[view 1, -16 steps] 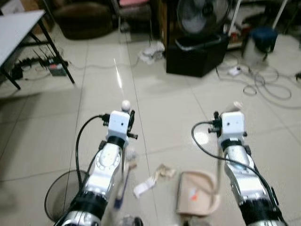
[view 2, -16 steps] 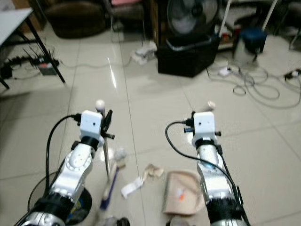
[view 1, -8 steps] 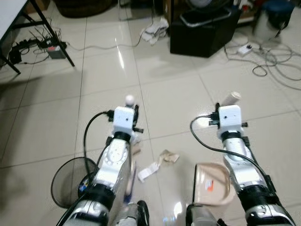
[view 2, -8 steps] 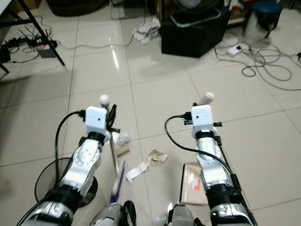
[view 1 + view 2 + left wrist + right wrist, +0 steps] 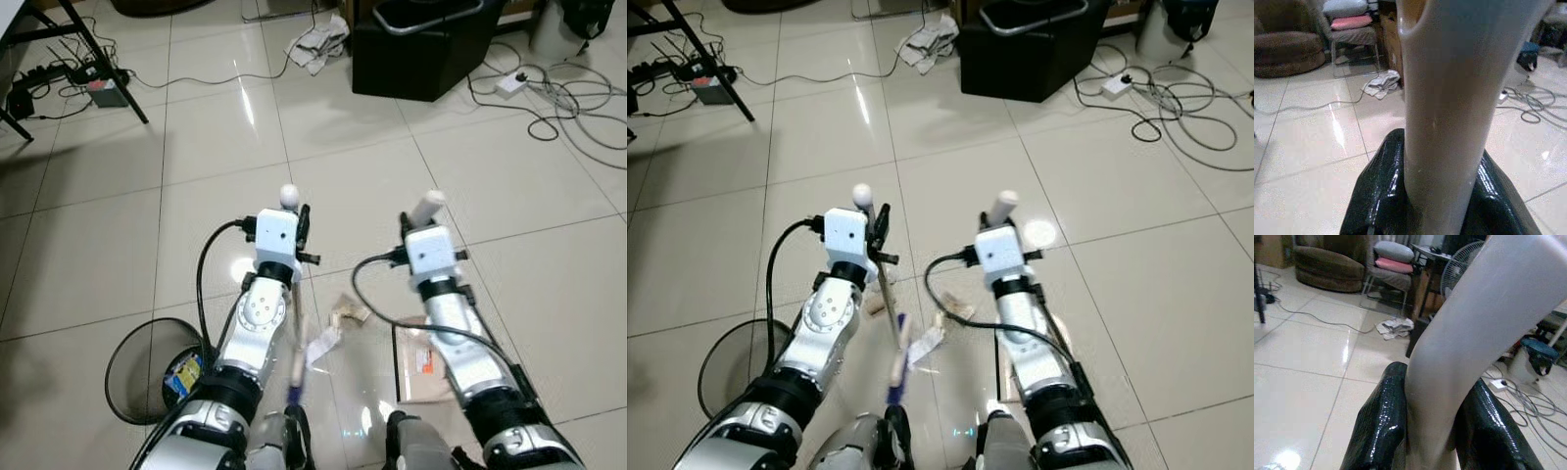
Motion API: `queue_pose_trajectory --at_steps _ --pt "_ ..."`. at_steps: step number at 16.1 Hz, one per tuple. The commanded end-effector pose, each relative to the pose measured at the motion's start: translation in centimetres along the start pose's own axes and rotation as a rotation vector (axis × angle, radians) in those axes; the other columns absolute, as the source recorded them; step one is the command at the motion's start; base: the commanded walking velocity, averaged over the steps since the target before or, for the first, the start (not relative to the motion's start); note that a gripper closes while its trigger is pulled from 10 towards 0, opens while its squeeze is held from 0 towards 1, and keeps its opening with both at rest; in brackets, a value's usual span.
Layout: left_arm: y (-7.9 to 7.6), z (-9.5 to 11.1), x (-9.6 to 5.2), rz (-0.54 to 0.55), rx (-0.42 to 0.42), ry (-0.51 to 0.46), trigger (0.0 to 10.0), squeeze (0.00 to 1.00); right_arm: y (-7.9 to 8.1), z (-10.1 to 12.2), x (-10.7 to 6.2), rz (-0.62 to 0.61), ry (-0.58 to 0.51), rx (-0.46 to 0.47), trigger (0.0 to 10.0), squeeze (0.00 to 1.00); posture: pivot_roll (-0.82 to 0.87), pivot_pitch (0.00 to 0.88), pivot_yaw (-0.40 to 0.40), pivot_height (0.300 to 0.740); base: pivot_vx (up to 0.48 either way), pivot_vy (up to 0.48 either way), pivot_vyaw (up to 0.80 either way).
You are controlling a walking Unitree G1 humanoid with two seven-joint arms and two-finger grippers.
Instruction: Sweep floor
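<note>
My left gripper (image 5: 300, 223) is shut on the pale broom handle (image 5: 1449, 98); its white knob (image 5: 288, 194) sticks up past the wrist. The shaft runs down to the blurred blue-and-white brush (image 5: 292, 377) near my feet. My right gripper (image 5: 1432, 431) is shut on the beige dustpan handle (image 5: 427, 206). The dustpan (image 5: 428, 351) lies flat on the tiles under the right forearm. Between brush and pan lie a crumpled tan paper (image 5: 350, 311) and a white scrap (image 5: 323, 345).
A black mesh wastebasket (image 5: 147, 364) stands at my lower left. Ahead are a black box (image 5: 426, 54), a crumpled cloth (image 5: 318, 39), loose cables (image 5: 558, 98) to the right, and table legs (image 5: 108, 59) with a power strip (image 5: 103, 93) to the left.
The camera has tilted further down. Both arms have drawn closer together: the dustpan has shifted left toward the scraps, and the brush has swung right, now blurred.
</note>
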State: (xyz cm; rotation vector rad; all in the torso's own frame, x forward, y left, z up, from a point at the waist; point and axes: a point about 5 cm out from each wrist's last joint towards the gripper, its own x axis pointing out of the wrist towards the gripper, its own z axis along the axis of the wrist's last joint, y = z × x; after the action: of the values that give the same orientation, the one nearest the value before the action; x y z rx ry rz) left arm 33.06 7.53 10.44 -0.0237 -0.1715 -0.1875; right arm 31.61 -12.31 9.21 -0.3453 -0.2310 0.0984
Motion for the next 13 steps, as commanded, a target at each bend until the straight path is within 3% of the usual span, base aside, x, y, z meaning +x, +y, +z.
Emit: queue_pose_trajectory --at_steps 1,5,10,13 --pt "-0.1 -0.3 -0.2 0.013 -0.054 0.016 10.0 0.00 2.2 -0.8 -0.9 0.039 0.056 0.066 10.0 0.00 0.00 0.296 0.156 0.740 0.000 0.000 0.00" --pt "-1.5 1.1 0.7 0.039 -0.218 -0.005 10.0 0.00 3.1 -0.8 -0.9 0.045 0.059 0.086 10.0 0.00 0.02 0.290 0.160 0.740 0.000 0.000 0.00" --pt "-4.0 2.6 1.2 -0.066 -0.364 -0.021 10.0 0.00 3.0 -0.8 -0.6 0.019 0.058 0.109 10.0 0.00 0.02 0.278 0.160 0.740 0.000 0.000 0.00" --pt "-5.2 2.5 0.8 -0.165 -0.431 0.018 10.0 0.00 2.7 -0.7 -0.4 0.000 0.052 0.147 10.0 0.00 0.02 0.268 0.156 0.740 0.000 0.000 0.00"
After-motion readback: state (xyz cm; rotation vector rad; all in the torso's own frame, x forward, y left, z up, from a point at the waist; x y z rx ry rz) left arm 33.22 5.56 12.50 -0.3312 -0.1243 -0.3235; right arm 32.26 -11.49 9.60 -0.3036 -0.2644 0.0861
